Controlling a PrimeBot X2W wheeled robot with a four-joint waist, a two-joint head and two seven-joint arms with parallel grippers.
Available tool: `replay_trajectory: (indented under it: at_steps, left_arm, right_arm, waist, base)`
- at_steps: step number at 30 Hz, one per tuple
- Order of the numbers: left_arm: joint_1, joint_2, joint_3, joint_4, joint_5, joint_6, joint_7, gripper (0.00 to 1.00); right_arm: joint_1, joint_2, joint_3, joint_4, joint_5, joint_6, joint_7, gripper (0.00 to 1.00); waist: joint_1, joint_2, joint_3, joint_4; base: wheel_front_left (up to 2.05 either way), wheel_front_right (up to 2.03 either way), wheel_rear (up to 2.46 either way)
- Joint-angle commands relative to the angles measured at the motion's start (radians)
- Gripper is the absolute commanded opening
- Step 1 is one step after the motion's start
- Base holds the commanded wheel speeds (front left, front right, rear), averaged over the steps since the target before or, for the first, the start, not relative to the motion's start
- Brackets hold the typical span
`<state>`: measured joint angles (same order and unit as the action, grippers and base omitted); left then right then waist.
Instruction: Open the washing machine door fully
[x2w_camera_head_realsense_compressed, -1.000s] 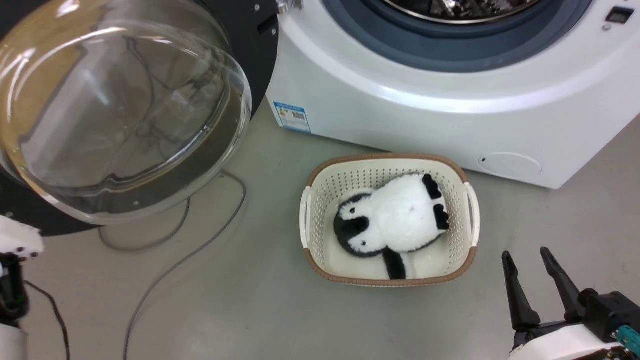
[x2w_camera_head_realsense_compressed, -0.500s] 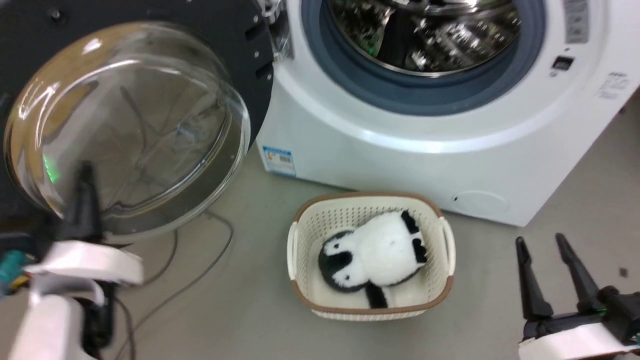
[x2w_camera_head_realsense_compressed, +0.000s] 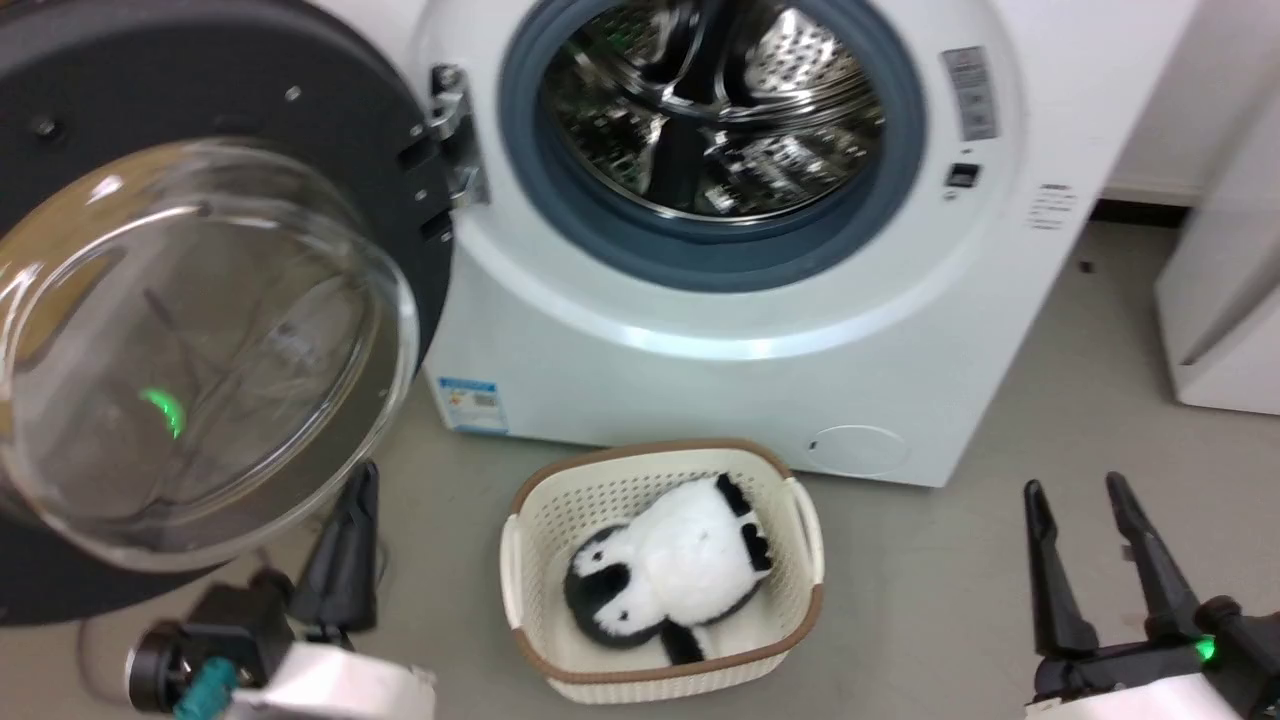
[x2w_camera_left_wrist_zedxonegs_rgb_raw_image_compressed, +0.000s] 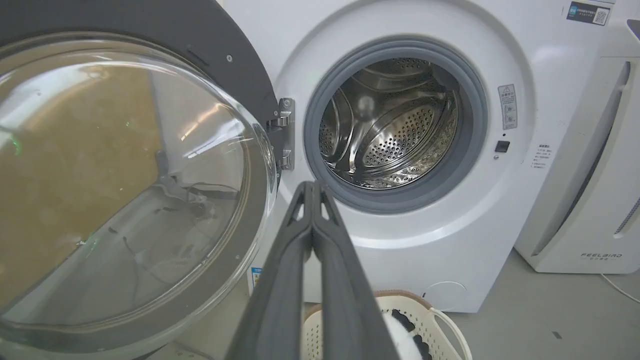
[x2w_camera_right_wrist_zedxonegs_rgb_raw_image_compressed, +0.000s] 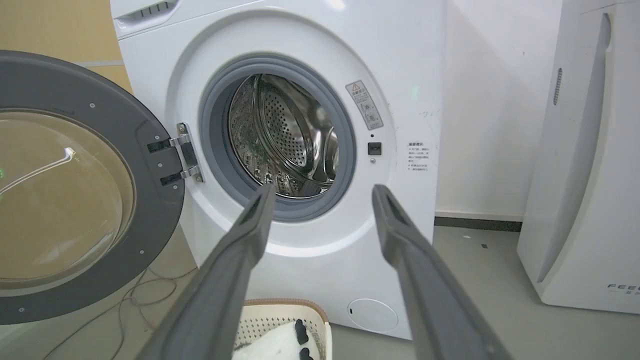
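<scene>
The washing machine door (x2w_camera_head_realsense_compressed: 190, 350) hangs swung wide to the left on its hinge (x2w_camera_head_realsense_compressed: 450, 150), its black rim and clear glass bowl facing me. The white washing machine (x2w_camera_head_realsense_compressed: 700, 380) shows its steel drum (x2w_camera_head_realsense_compressed: 710, 110) inside the grey gasket. My left gripper (x2w_camera_head_realsense_compressed: 362, 475) is shut on nothing, below the door's lower right rim and apart from it. In the left wrist view my left gripper (x2w_camera_left_wrist_zedxonegs_rgb_raw_image_compressed: 311, 186) points between the door (x2w_camera_left_wrist_zedxonegs_rgb_raw_image_compressed: 125, 175) and the drum. My right gripper (x2w_camera_head_realsense_compressed: 1072, 487) is open at the lower right; in its wrist view my right gripper (x2w_camera_right_wrist_zedxonegs_rgb_raw_image_compressed: 322, 192) frames the drum opening.
A cream basket (x2w_camera_head_realsense_compressed: 780, 480) holding a black-and-white penguin plush (x2w_camera_head_realsense_compressed: 670, 560) sits on the floor before the machine. A white FEELBIRD appliance (x2w_camera_left_wrist_zedxonegs_rgb_raw_image_compressed: 590, 175) stands to the machine's right. Grey cables (x2w_camera_right_wrist_zedxonegs_rgb_raw_image_compressed: 125, 295) lie on the floor under the door.
The head camera has tilted up, so the drum and door sit lower in the view. My left arm has come in from the far left to below the door's rim.
</scene>
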<state>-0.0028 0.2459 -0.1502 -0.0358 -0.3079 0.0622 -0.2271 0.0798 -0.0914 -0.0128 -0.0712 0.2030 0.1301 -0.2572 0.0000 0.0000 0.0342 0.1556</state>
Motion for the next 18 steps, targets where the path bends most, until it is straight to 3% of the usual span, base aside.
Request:
replay_trajectory:
  at_steps: [1,6,7,8,11,18]
  left_arm:
    - [0.026,-0.004,-0.008,-0.010,0.013,0.008,-0.008,0.00]
    - [0.084,-0.031,-0.016,-0.032,0.020,0.042,-0.015,0.00]
    - [0.092,-0.034,-0.015,-0.032,0.024,0.050,-0.017,0.42]
    - [0.100,-0.037,-0.013,-0.030,0.030,0.060,-0.019,0.97]
    - [0.117,-0.047,-0.008,-0.020,0.037,0.079,-0.024,1.00]
    - [0.145,-0.070,-0.033,0.009,0.057,0.072,-0.032,1.00]
  right_arm:
    - [0.016,0.007,0.008,-0.003,-0.006,0.001,-0.004,1.00]
    - [0.036,0.010,0.032,-0.006,-0.002,0.001,-0.004,1.00]
    - [0.040,0.012,0.031,-0.007,0.000,0.001,-0.004,1.00]
    - [0.044,0.014,0.031,-0.009,0.002,0.001,-0.004,1.00]
    - [0.053,0.019,0.033,-0.010,0.003,0.001,-0.004,1.00]
    - [0.067,0.028,0.039,-0.004,-0.001,0.001,-0.004,1.00]
  waist:
    - [0.0000,0.0000,-0.024,-0.033]
    - [0.0000,0.0000,-0.038,-0.076]
    - [0.0000,0.0000,-0.040,-0.081]
    - [0.0000,0.0000,-0.040,-0.085]
    - [0.0000,0.0000,-0.042,-0.096]
    - [0.0000,0.0000,-0.046,-0.111]
  base:
    - [0.00,0.00,0.00]
    - [0.00,0.00,0.00]
    - [0.00,0.00,0.00]
    - [0.00,0.00,0.00]
    - [0.00,0.00,0.00]
    - [0.00,0.00,0.00]
